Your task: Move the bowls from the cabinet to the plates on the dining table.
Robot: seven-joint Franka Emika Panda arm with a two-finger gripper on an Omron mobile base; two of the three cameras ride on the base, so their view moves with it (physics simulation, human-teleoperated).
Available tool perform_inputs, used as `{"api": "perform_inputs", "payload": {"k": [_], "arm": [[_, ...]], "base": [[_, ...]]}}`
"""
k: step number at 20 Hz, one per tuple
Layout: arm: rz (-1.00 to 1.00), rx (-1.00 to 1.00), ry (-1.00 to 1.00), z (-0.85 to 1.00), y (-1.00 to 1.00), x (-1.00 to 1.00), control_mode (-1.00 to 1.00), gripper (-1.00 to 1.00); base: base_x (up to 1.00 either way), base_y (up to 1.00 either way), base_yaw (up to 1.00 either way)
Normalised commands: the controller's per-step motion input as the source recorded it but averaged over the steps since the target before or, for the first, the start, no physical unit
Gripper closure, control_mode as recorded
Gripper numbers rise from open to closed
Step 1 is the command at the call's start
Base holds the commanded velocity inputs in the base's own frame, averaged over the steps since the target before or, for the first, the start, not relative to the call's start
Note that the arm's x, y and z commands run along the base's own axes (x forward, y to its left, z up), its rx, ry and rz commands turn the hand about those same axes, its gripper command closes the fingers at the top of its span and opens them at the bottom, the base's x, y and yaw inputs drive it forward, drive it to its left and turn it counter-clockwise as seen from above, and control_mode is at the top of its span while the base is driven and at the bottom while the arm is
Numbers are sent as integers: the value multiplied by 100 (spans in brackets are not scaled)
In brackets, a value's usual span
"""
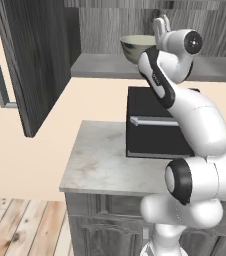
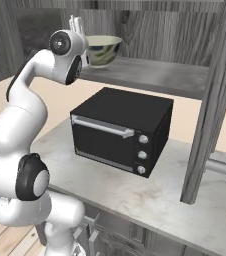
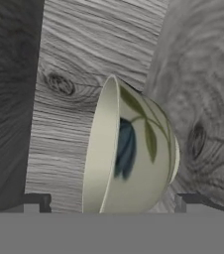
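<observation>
Reaching step: tool [image 3: 112,206], fingers spread apart, frames the leaf-patterned bowl [image 3: 134,154] at frame centre on the cabinet [image 1: 105,65] shelf; next, close on its rim

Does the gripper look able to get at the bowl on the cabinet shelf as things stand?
Probably yes: the cabinet door is swung open, the gripper is open at shelf height beside the bowl, and nothing sits between them.

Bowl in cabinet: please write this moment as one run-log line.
phase: reach | gripper: open, at bowl, no grip | bowl: upright on cabinet shelf, above oven | cabinet door: open
</observation>
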Motion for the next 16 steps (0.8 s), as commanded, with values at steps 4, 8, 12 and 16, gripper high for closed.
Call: {"api": "perform_inputs", "payload": {"k": [4,8,12,16], "arm": [[1,0,-9,-14,0,13,-100,-100],[2,0,-9,-17,0,11,-100,-100],[1,0,-3,-11,-1,27,-100,-100],[1,0,0,-12,0,41,-100,-100]], "base": [[0,0,0],[0,0,0],[0,0,0],[0,0,0]]}}
